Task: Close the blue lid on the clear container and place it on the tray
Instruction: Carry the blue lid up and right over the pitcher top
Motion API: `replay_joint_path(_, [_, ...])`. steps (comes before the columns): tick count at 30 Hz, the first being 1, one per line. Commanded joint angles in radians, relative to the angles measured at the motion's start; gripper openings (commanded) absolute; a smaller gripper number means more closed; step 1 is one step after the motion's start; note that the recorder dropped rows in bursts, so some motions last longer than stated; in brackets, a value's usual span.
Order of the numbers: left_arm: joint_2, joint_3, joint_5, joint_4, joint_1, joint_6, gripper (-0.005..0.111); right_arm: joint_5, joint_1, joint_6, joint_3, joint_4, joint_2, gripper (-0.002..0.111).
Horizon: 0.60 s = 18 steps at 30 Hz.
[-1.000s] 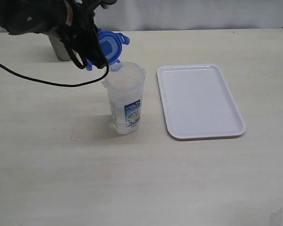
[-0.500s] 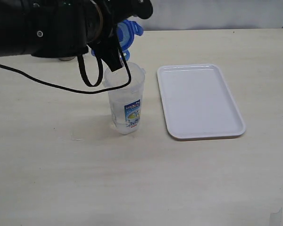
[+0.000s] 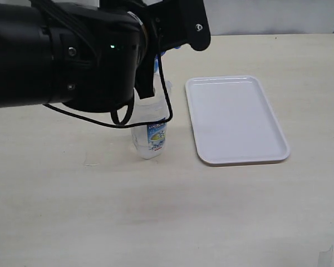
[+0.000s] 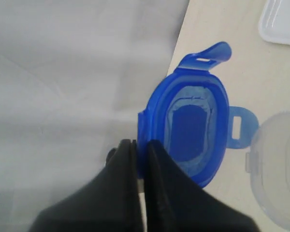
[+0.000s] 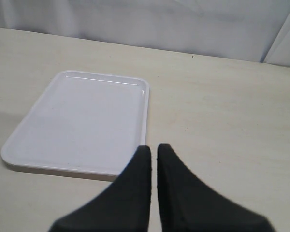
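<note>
My left gripper (image 4: 141, 143) is shut on the edge of the blue lid (image 4: 191, 130), which hangs in the air with its flaps spread. The rim of the clear container (image 4: 275, 164) shows just beside the lid. In the exterior view my left arm (image 3: 89, 55) covers the container's top, so only its labelled lower half (image 3: 150, 136) and a sliver of the blue lid (image 3: 157, 60) show. The white tray (image 3: 236, 119) lies empty to the container's right. My right gripper (image 5: 153, 147) hovers shut and empty near one corner of the tray (image 5: 82, 121).
A black cable (image 3: 89, 117) loops down from the left arm in front of the container. A pale curtain (image 5: 135, 19) runs behind the table's far edge. Bare tabletop (image 3: 167, 217) stretches in front of the container and tray.
My left arm has swung right and closer to the camera, carrying the lid beside the container's rim. It now hides the container's top and the grey cup. The right gripper's state is unchanged.
</note>
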Motion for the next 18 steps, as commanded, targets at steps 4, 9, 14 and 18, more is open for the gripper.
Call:
replay_joint_path(4, [-0.008,-0.005,0.035,0.010,-0.039,0.028,0.000,0.001,-0.002,0.002,0.001,0.003,-0.004,0.005])
replay_joint_path(9, [-0.008,-0.005,0.044,0.006,-0.039,0.028,0.000,0.001,-0.002,0.002,0.001,0.003,-0.004,0.005])
replay_joint_path(14, [-0.008,-0.005,0.052,0.006,-0.039,0.028,0.000,0.001,-0.002,0.002,0.001,0.003,-0.004,0.005])
replay_joint_path(18, [-0.008,-0.005,0.060,0.008,-0.026,0.028,0.000,0.001,-0.002,0.002,0.001,0.003,-0.004,0.005])
